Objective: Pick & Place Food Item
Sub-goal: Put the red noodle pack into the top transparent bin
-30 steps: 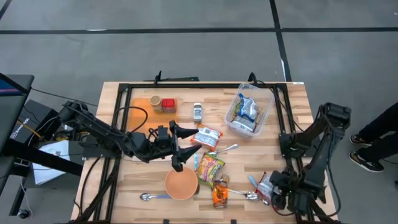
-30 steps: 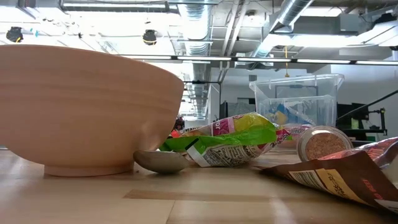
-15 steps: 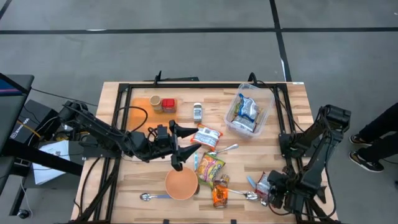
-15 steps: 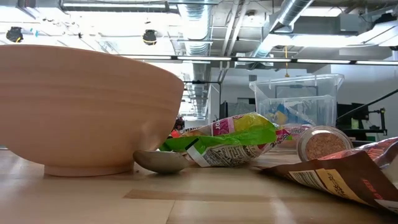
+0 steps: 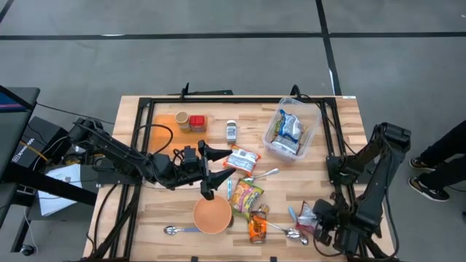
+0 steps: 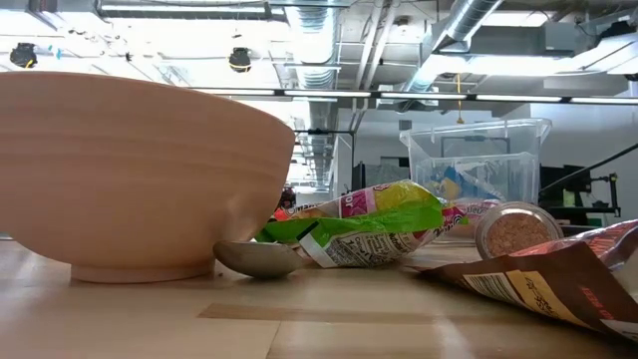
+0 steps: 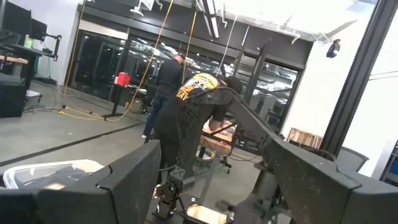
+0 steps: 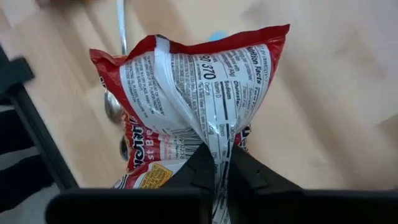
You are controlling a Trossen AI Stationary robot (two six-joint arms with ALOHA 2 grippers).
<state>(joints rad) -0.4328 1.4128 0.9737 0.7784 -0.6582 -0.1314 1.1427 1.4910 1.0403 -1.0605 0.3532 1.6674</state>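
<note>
A red and white snack bag (image 8: pixel 186 93) lies back-up near the table's front right corner (image 5: pixel 305 216). My right gripper (image 8: pixel 217 163) is shut on it and shows above it in the high view (image 5: pixel 320 227). My left gripper (image 5: pixel 217 175) hangs open over the middle of the table, above the wooden bowl (image 5: pixel 212 215) and next to a red and white packet (image 5: pixel 242 159). In the left wrist view its fingers (image 7: pixel 124 183) point out into the room with nothing between them. My right gripper pinches the raised back seam (image 8: pixel 219 142) of the snack bag between its two fingers, toward the bag's near end. The fingers come steeply from above and lie along the seam. The film is drawn up into a ridge there. I cannot tell whether the bag is clear of the table.
A clear bin (image 5: pixel 293 131) with packets stands at the back right. A green bag (image 5: pixel 246 195), an orange bag (image 5: pixel 257 227) and spoons (image 5: pixel 290 231) lie around the bowl. Spice jars (image 5: pixel 189 121) and a small bottle (image 5: pixel 231 131) stand at the back. A person (image 7: pixel 168 87) stands in the room.
My right gripper has risen a little and shifted slightly toward the table's left edge. The snack bag has moved with it and looks more bunched than before.
</note>
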